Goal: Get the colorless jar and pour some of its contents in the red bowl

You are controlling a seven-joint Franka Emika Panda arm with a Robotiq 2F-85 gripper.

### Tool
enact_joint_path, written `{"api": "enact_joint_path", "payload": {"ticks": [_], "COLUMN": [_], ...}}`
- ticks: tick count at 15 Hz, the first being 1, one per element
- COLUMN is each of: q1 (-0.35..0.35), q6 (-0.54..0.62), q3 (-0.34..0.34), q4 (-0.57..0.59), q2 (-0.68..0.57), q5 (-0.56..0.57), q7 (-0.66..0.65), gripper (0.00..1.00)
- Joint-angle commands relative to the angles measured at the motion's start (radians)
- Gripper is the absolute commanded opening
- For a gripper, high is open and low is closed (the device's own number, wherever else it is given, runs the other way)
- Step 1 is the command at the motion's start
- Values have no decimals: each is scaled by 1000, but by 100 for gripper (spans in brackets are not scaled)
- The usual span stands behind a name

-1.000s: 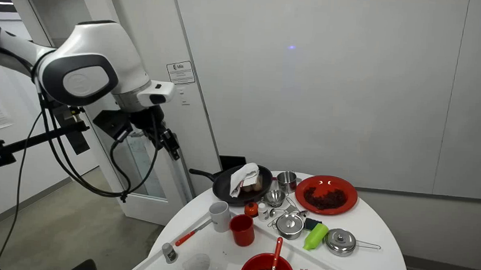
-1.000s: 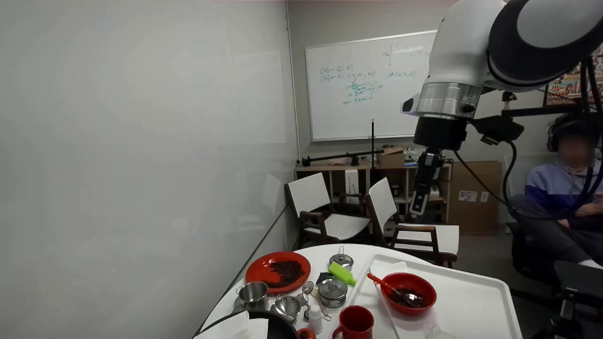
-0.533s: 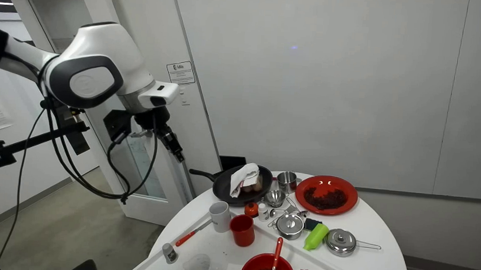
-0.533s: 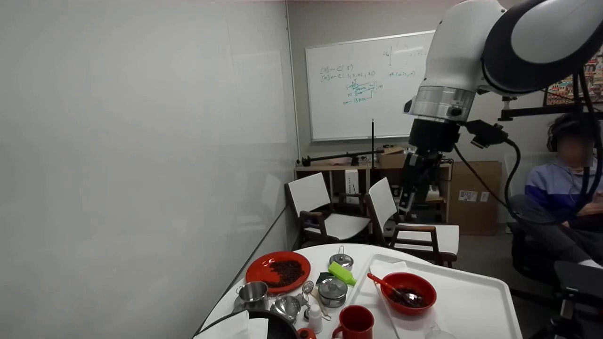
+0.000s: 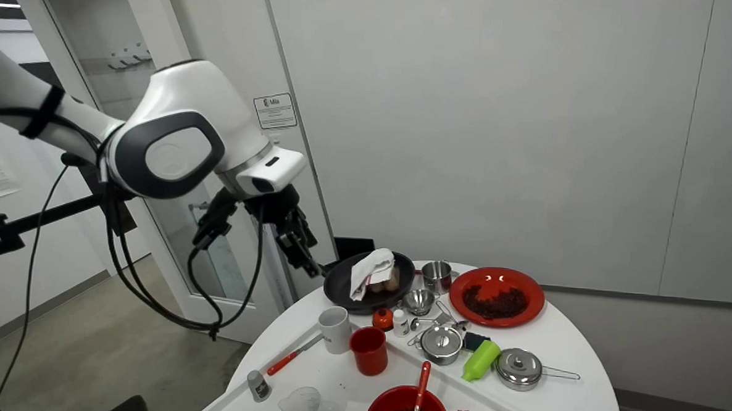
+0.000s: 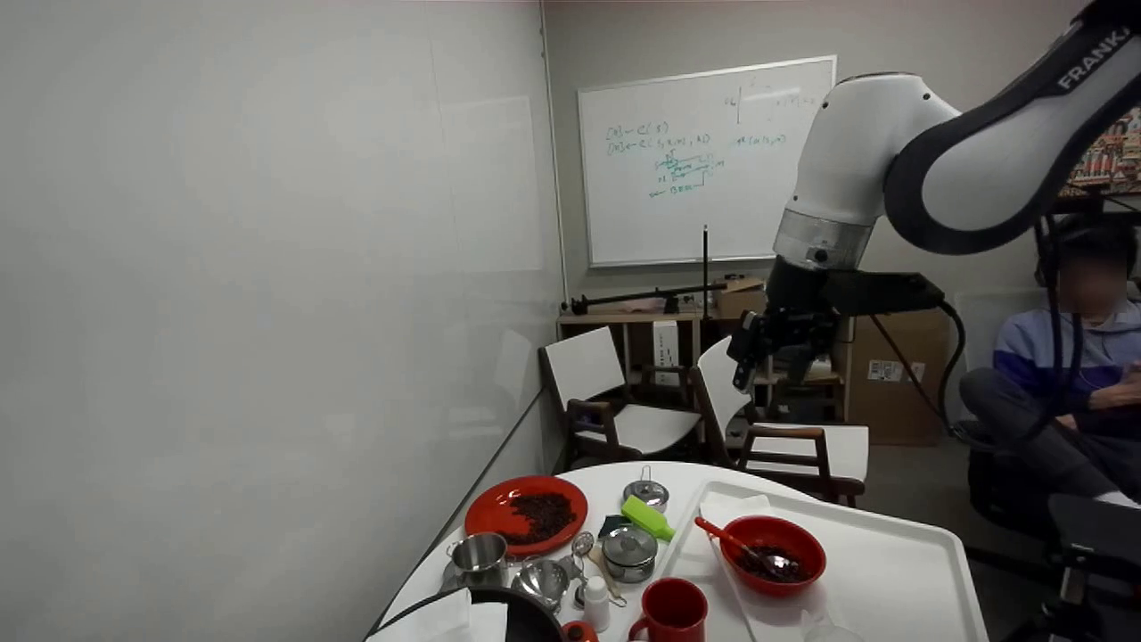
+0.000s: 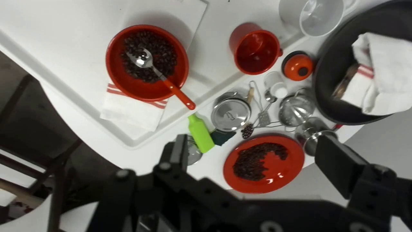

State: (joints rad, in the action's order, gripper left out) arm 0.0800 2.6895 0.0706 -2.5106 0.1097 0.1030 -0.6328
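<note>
The colorless jar [image 5: 300,405] is see-through, with something dark at its bottom. It stands on the tray in an exterior view. Part of a clear object, seemingly the jar [image 6: 829,631], shows at the bottom edge in an exterior view. It is out of the wrist view. The red bowl [image 5: 377,410] holds dark beans and a red-handled spoon; it also shows in an exterior view [image 6: 774,586] and the wrist view [image 7: 116,72]. My gripper [image 7: 254,156] is open and empty, high above the table. It also shows in both exterior views [image 5: 314,270] [image 6: 762,390].
A red mug [image 5: 369,352] and a pale mug [image 5: 334,331] stand near the jar. A black pan [image 5: 341,288] holds a cloth. A shaker [image 5: 258,386] and a knife [image 5: 291,358] lie nearby. A red plate [image 7: 231,161] holds beans. Several steel pots and a green bottle [image 7: 200,133] are around.
My arm has moved lower and further over toward the table, and the wrist has turned. The things on the table have not moved.
</note>
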Motion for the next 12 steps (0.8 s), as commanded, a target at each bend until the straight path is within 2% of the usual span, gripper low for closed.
{"api": "enact_joint_path", "payload": {"ticks": [1,2,3,5,7,9,12], "q1": [110,128,76,44,-8,-52,-79], "q6": [42,25,-5,-62,-117,-181,-209], "q3": [35,36,-27,-58,-77,-86,-71], "q4": [5,15,29,63,97,136,187], "q2": [-90,-120,-140,-203,-279,-354,-458], "q5": [196,249,293,351,359,278,112], "q7": [-268,-342,-411,-548,-678,-717,-624], "gripper": [100,100,100,100,100,100,100]}}
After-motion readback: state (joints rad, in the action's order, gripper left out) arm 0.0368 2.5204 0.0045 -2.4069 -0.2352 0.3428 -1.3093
